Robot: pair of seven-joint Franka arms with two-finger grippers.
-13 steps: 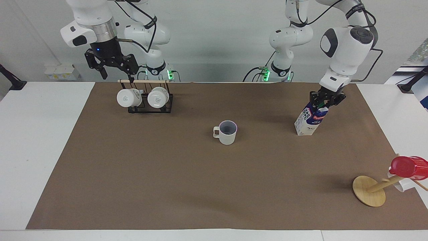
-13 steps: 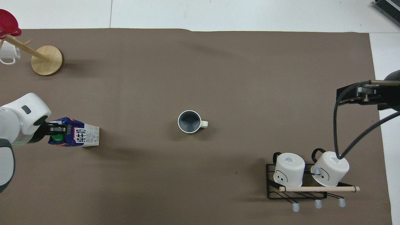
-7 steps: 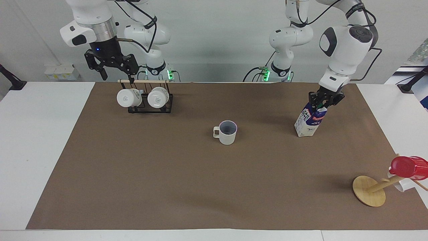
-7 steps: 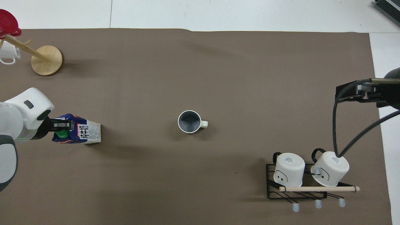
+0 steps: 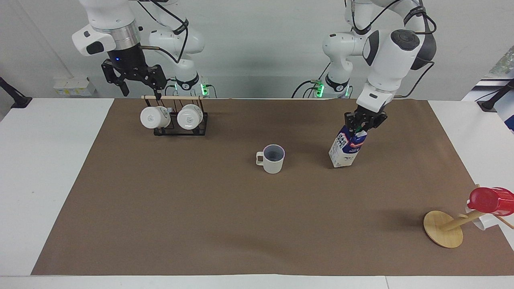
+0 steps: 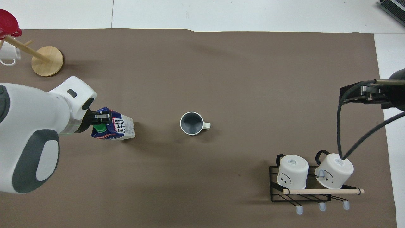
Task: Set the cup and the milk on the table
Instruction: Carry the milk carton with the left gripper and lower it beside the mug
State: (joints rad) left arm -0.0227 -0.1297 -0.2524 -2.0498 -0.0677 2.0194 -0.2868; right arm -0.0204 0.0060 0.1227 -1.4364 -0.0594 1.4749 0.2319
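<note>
The off-white cup [image 5: 274, 158] stands upright on the brown mat of the table [image 5: 200, 208], near its middle; it also shows in the overhead view [image 6: 191, 123]. My left gripper [image 5: 363, 122] is shut on the top of the blue-and-white milk carton [image 5: 347, 146], by its green cap. The carton is tilted, and I cannot tell whether its bottom touches the mat. It is beside the cup, toward the left arm's end, and shows in the overhead view [image 6: 117, 128] under the left gripper [image 6: 100, 117]. My right gripper [image 5: 136, 82] is open and empty, up over the mug rack's end.
A black wire rack [image 5: 176, 126] with two white mugs stands near the robots toward the right arm's end. A wooden mug tree [image 5: 443, 228] with a red cup [image 5: 488, 200] stands far from the robots at the left arm's end.
My left gripper has carried the milk carton sideways toward the cup, near the middle of the mat. The right arm and the cup have not moved.
</note>
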